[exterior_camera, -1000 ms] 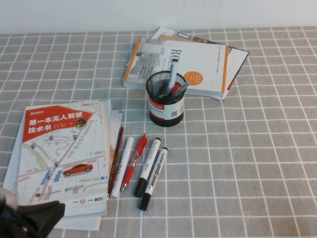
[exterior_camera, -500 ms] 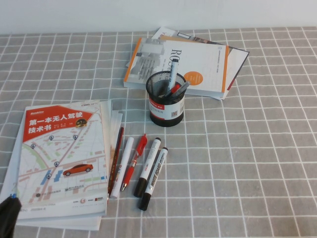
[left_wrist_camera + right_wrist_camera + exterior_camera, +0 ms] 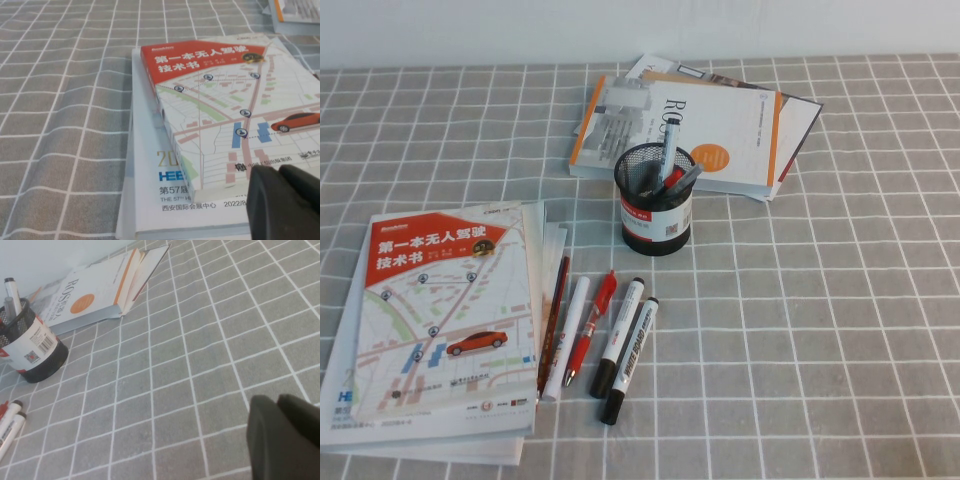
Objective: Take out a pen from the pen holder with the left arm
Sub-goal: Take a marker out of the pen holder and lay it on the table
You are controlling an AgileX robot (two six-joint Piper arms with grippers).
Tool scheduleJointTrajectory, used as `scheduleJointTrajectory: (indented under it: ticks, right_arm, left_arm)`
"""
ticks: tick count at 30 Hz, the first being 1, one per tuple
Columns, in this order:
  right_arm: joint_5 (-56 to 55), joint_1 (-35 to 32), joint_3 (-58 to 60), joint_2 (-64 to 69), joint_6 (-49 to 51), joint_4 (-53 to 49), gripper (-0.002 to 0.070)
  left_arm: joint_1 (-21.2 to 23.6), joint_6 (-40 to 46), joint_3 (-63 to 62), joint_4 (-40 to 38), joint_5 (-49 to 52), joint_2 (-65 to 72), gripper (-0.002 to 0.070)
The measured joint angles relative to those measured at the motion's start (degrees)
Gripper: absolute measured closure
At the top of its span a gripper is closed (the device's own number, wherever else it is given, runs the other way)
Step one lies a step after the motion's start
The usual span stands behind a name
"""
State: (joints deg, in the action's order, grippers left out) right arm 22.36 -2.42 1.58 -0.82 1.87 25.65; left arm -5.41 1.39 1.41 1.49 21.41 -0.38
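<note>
The black mesh pen holder stands upright at the table's middle, in front of the far books, with several pens sticking out; the right wrist view also shows the holder. Several pens and markers lie side by side on the cloth between the holder and the near edge. My left gripper is shut and empty, low over the near end of the map-cover book, far from the holder. My right gripper is shut and empty over bare grey cloth. Neither gripper shows in the high view.
The red map-cover book lies on a stack of booklets at the near left. Two closed books lie behind the holder. Grey checked cloth covers the table's right side.
The left arm's dark shape at the near left corner of the high view has shrunk and slid out of sight. Pens, holder and books have not moved.
</note>
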Motion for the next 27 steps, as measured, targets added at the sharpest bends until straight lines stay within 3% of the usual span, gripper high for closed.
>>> scheduleJointTrajectory:
  ticks: [14, 21, 27]
  right_arm:
    - [0.0, 0.0, 0.0, 0.0, 0.0, 0.0, 0.0689]
    - [0.0, 0.0, 0.0, 0.0, 0.0, 0.1, 0.0689]
    - [0.0, 0.0, 0.0, 0.0, 0.0, 0.1, 0.0689]
  left_arm:
    - [0.21, 0.59, 0.0, -0.41, 0.21, -0.09, 0.0676]
    - [5.23, 0.59, 0.0, -0.41, 0.21, -0.09, 0.0676]
    - [5.74, 0.59, 0.0, -0.41, 0.21, -0.09, 0.0676]
